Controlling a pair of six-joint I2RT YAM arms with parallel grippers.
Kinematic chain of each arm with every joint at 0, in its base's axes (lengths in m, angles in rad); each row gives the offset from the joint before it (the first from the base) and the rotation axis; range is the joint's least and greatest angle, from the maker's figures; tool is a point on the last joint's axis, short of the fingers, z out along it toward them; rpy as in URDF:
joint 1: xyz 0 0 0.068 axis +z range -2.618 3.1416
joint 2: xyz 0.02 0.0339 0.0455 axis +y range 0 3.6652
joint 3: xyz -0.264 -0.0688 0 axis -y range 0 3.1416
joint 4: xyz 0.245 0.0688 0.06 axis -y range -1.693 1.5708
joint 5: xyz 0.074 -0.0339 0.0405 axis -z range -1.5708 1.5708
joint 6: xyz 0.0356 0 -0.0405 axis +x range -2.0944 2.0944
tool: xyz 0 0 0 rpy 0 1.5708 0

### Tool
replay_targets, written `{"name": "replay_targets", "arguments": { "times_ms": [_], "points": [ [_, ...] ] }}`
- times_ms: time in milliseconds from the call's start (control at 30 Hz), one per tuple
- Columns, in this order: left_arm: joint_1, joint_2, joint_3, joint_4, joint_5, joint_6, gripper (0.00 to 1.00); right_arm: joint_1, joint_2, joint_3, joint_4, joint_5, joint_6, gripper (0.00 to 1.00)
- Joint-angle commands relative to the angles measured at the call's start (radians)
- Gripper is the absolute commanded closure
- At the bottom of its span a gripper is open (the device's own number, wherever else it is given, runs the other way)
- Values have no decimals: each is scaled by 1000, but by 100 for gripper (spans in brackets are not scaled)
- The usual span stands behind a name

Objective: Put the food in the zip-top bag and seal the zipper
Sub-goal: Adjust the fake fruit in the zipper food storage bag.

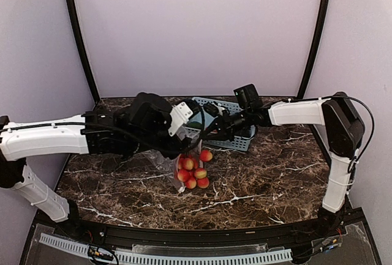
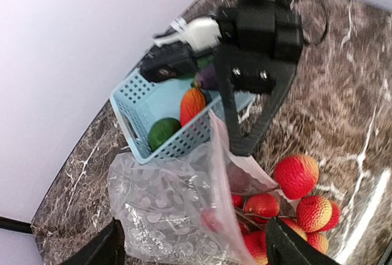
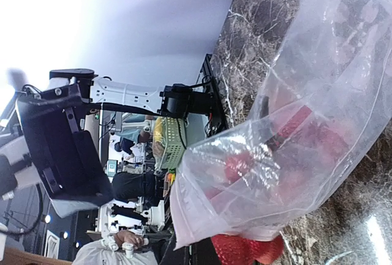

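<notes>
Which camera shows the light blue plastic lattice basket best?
The left wrist view: the light blue plastic lattice basket is close, its inside visible. The top view shows it small, partly behind the right arm. The right wrist view misses it, showing the clear plastic bag.

The top external camera looks down from above and behind, taking in the whole marble table (image 1: 275, 173). Both wrist cameras sit close and face each other across the zip-top bag (image 2: 165, 204), which all three views share.
</notes>
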Motion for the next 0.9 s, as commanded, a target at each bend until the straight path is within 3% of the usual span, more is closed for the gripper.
{"name": "replay_targets", "arguments": {
  "times_ms": [0, 200, 333, 500, 600, 700, 867],
  "points": [
    [-4, -117, -118, 36, -35, -238, 22, -4, 8, 12, 131, -89, 153, 100],
    [-9, -159, -221, 7, -17, -542, 25, -5, -2, -7, 352, -95, 347, 100],
    [-61, -181, -313, 69, -13, -654, 27, -4, -6, -11, 375, -77, 358, 100],
    [-162, -109, -467, 316, -62, -568, 27, -5, 30, -25, 429, -77, 403, 100],
    [-188, 1, -470, 436, -103, -506, 24, -7, 46, -25, 420, -62, 385, 100],
    [-189, 91, -408, 442, -110, -476, 21, -9, 59, -13, 239, 6, 234, 100],
    [-189, 253, -262, 268, -119, -480, 22, -14, 93, -40, 108, 108, 73, 100]
  ]
}}
